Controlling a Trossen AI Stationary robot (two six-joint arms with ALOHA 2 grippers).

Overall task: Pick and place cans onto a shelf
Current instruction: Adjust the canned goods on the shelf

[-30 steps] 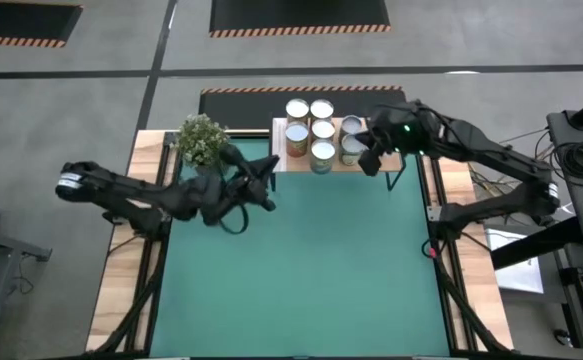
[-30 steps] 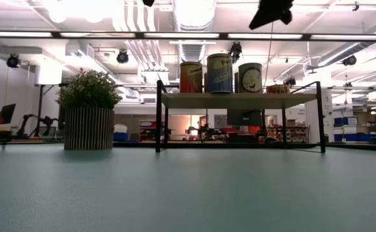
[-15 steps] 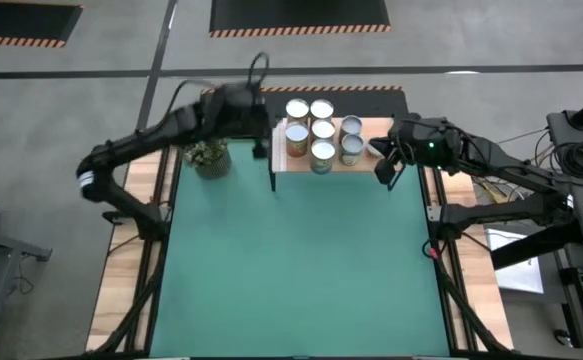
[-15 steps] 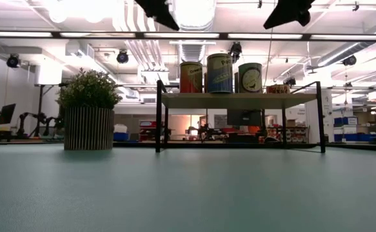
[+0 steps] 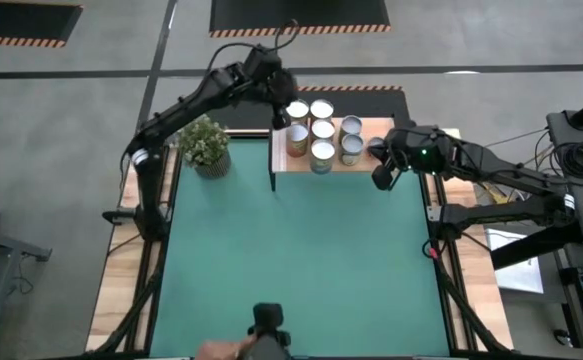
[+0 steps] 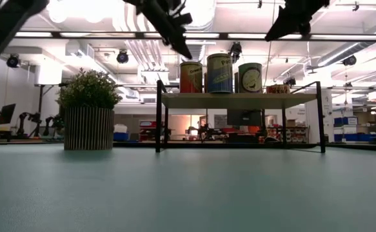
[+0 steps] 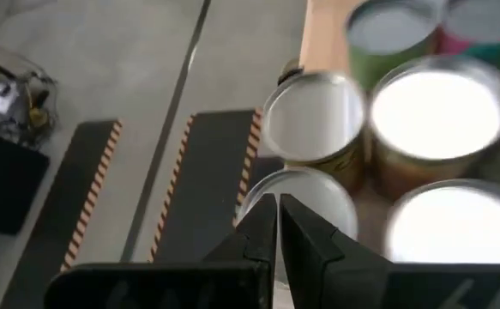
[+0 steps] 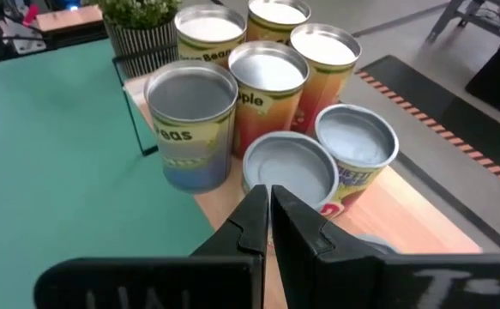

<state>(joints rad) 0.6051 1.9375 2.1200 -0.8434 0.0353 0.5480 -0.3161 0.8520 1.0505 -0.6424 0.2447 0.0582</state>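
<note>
on shelf (image 5: 366, 163): cans (image 5: 322, 129) grouped; left gripper (image 5: 279, 112), right gripper (image 5: 380, 178) both closed, empty; retreat without nudging tins.

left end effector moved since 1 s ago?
Yes. The left end effector swung from beside the potted plant up to the shelf's far-left corner.

The shelf (image 5: 366, 160) is seen at twelve o'clock on the green mat (image 5: 301, 260), with the cans (image 5: 322, 130) clustered on its left half. The left gripper (image 5: 279, 112) is held over the shelf's left end, just beside the far-left can; its fingers are closed. The right gripper (image 5: 382, 177) is poised at the shelf's right end, at three o'clock from the cans. A potted plant (image 5: 204, 143) stands at nine o'clock from the shelf.
</note>
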